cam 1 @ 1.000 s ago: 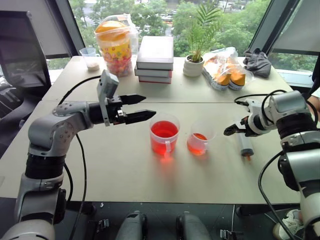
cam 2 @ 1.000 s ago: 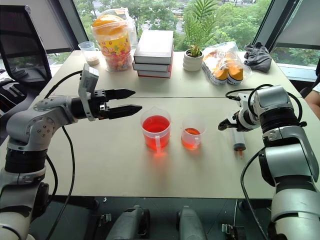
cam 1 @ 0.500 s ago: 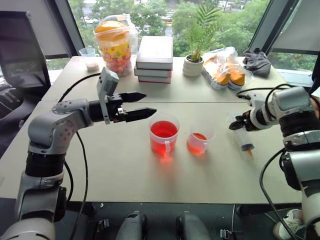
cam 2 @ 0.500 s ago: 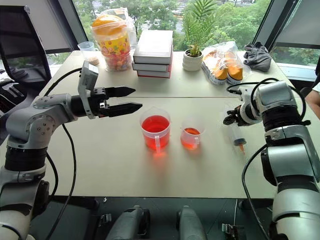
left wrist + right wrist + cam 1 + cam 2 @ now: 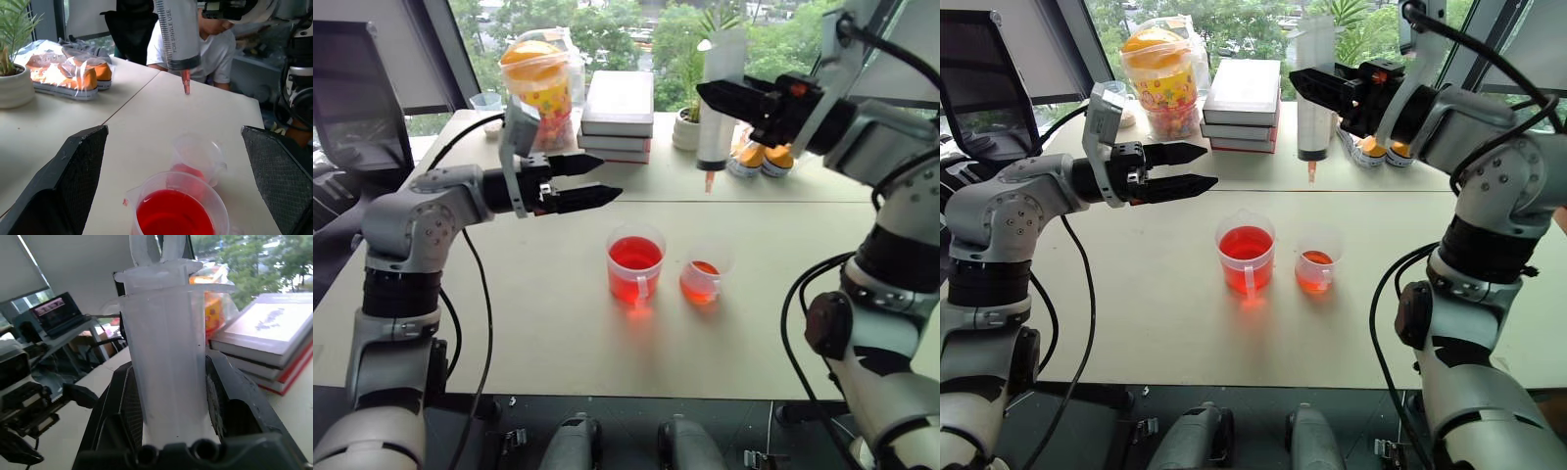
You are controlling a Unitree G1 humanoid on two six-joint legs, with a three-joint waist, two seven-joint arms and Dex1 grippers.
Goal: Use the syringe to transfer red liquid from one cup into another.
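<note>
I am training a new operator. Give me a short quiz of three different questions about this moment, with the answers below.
1. True or false: the right pincer is shut on the syringe, which hangs upright with its nozzle down.
2. Which cup holds more red liquid? A) the larger handled cup B) the smaller cup
3. Fill in: the left pincer is ____ and holds nothing.

Key: 1 true; 2 A; 3 open
</note>
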